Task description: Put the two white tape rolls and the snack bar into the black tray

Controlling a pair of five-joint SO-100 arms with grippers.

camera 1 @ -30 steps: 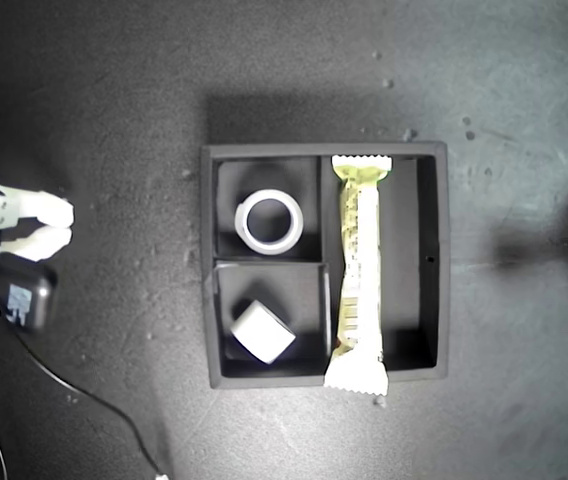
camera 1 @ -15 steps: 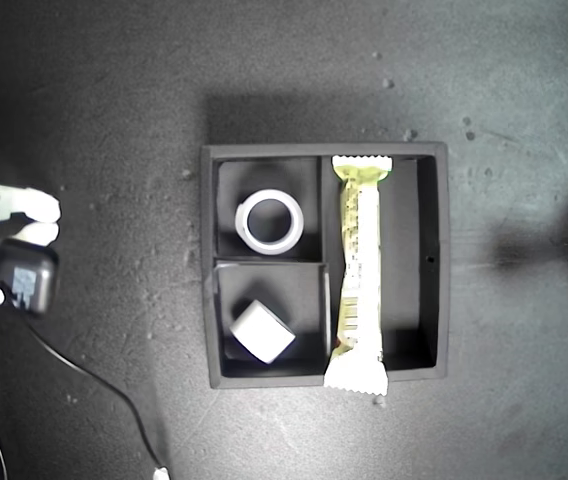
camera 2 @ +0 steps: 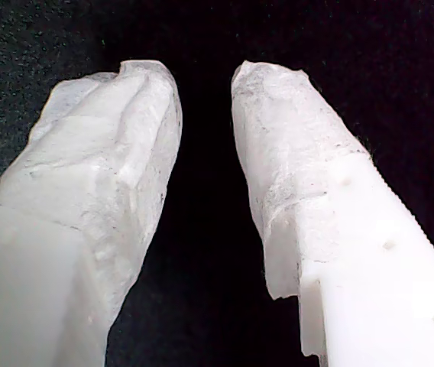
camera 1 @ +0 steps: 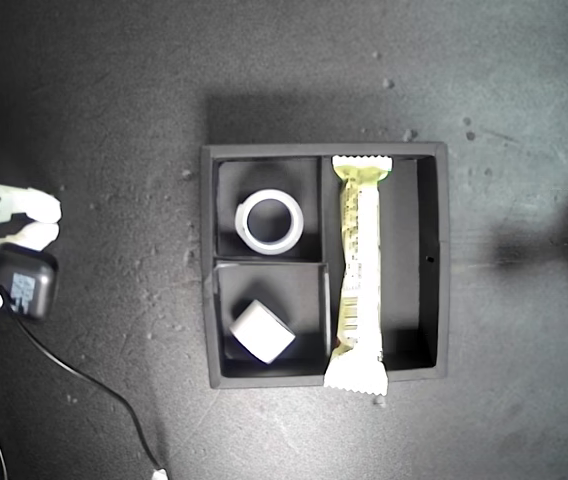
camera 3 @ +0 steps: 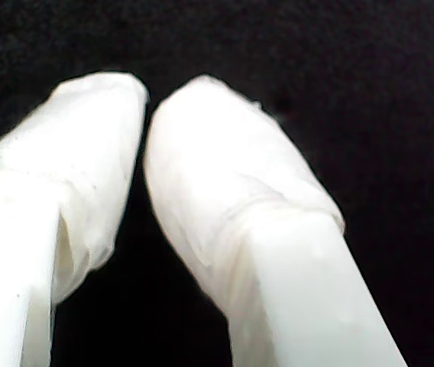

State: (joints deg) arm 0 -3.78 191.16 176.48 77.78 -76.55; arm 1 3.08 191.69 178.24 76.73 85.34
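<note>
Black tray (camera 1: 440, 262) holds wider tape roll (camera 1: 270, 221), smaller tape roll (camera 1: 262, 331) in separate small compartments, snack bar (camera 1: 359, 285) in long one. First pincer (camera 2: 205, 76) released, empty; second pincer (camera 3: 147, 95) clenched, empty.

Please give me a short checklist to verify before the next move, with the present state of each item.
1. Wider tape roll in a small compartment of the black tray: ok.
2. Smaller tape roll in the other small compartment: ok.
3. Snack bar fully inside the long compartment: not ok, one crimped end lies over the wall.
4. My first gripper empty: ok, open.
5. My second gripper empty: ok, shut on nothing.
</note>
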